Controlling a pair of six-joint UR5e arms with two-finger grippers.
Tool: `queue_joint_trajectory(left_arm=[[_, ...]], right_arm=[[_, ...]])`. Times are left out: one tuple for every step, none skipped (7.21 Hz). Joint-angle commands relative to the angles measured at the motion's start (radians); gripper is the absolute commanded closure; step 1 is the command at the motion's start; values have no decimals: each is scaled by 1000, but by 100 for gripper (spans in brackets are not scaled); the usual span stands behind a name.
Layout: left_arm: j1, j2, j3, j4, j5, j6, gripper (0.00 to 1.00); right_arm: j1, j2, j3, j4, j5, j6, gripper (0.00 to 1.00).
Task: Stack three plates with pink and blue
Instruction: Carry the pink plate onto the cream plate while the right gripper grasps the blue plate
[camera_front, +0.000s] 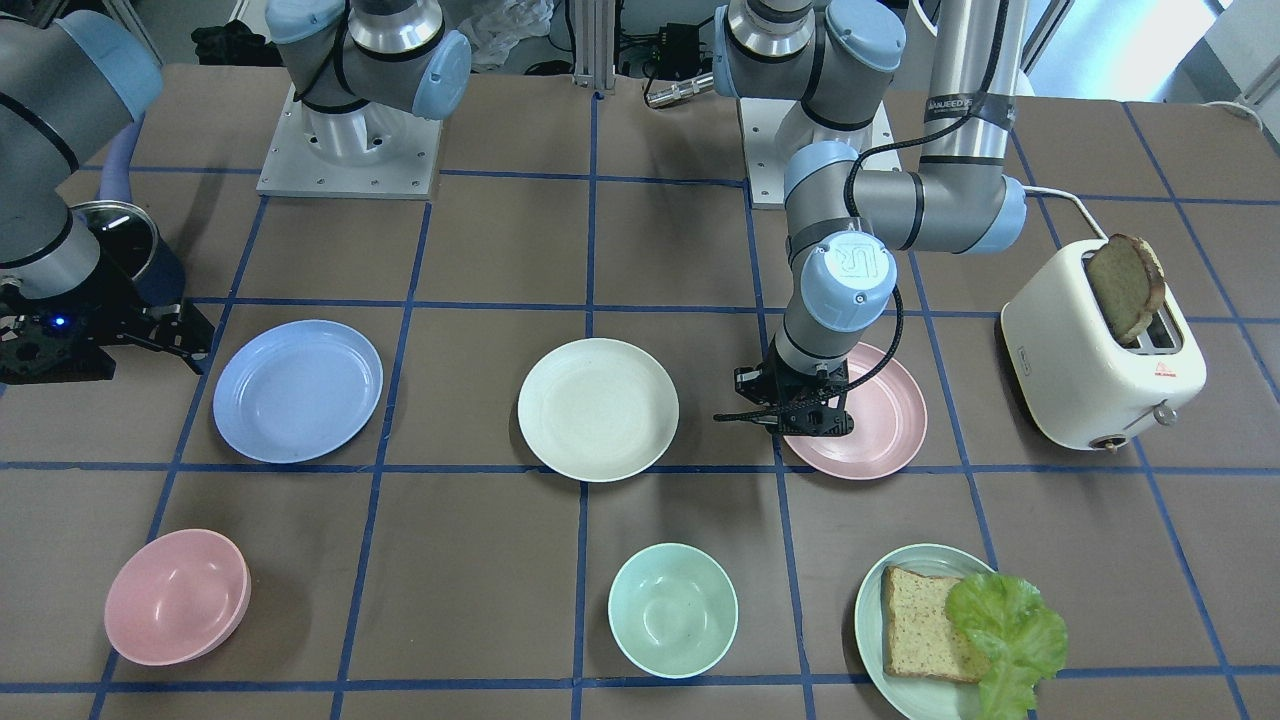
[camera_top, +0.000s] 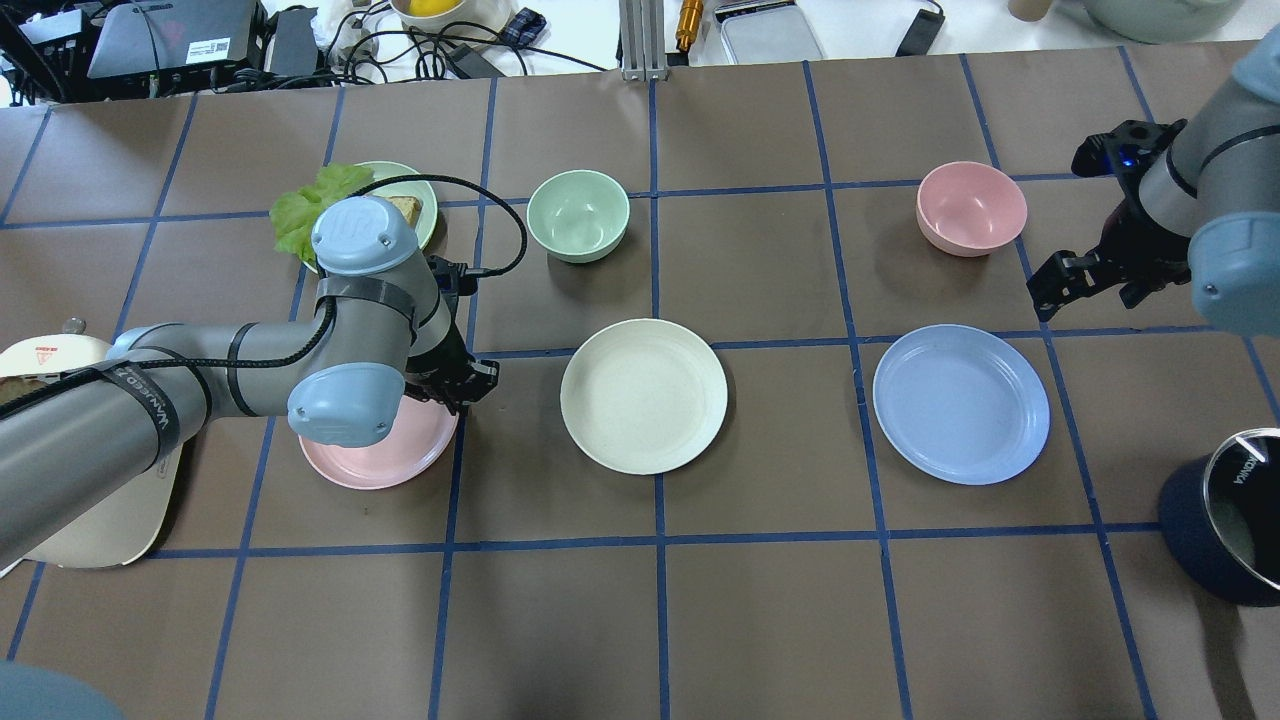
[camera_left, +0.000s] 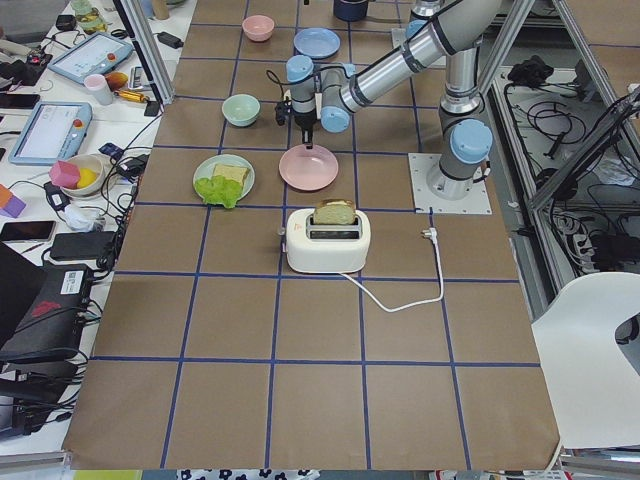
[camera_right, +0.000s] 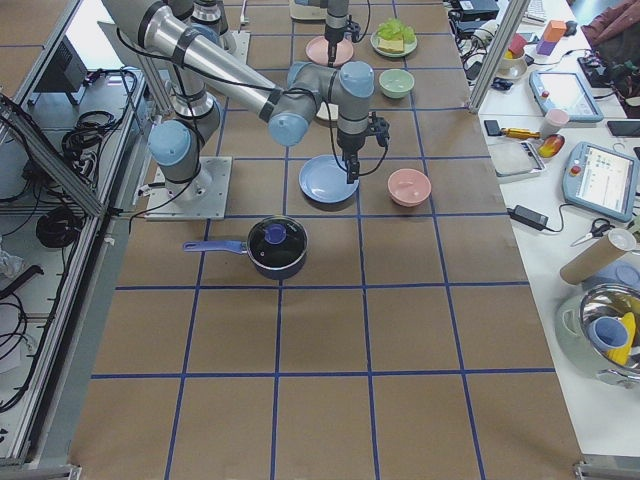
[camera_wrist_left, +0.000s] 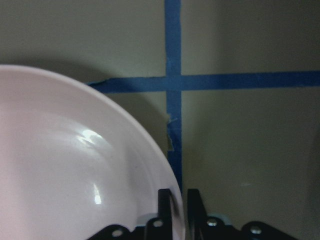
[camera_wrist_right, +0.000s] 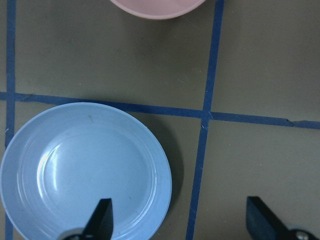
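**Left pincer grips the pink plate's rim; nothing stacked yet**

Front-facing view: three plates lie apart in a row on the brown bench. The pale pink round matte plate is on the right, the cream-white round matte plate in the middle, and the periwinkle-blue round matte plate on the left. The left pincer sits at the pink plate's edge nearest the cream one. The right pincer hangs just beside the blue plate's left edge.

Overhead view: each plate rests flat in its own place.

Left wrist view: the two fingers stand close together with the pink rim between them. I judge this pincer clenched on that rim, and the plate looks not yet lifted.

Right wrist view: the fingers are spread wide, released, grasping nothing. One is over the blue plate, the other over bare bench.

The step in hand appears to be picking up the pink plate. The next move calls for a level lift and a carry to the cream plate. A one-sided rim grip may let the plate tilt.
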Motion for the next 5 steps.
queue_joint_trajectory(left_arm=[[-9, 4, 4, 0, 2, 9, 100], [-20, 16, 7, 0, 2, 10, 100], [-55, 28, 45, -15, 19, -4, 100], [-113, 19, 115, -79, 25, -38, 100], [-156, -2, 191, -143, 26, -108, 100]], right_arm=[[-16, 4, 63, -52, 2, -11, 6], [-16, 17, 80, -76, 1, -12, 6], [-16, 40, 93, -107, 2, -12, 8], [-16, 69, 95, -132, 2, -17, 12], [-16, 85, 95, -150, 2, -17, 15]])
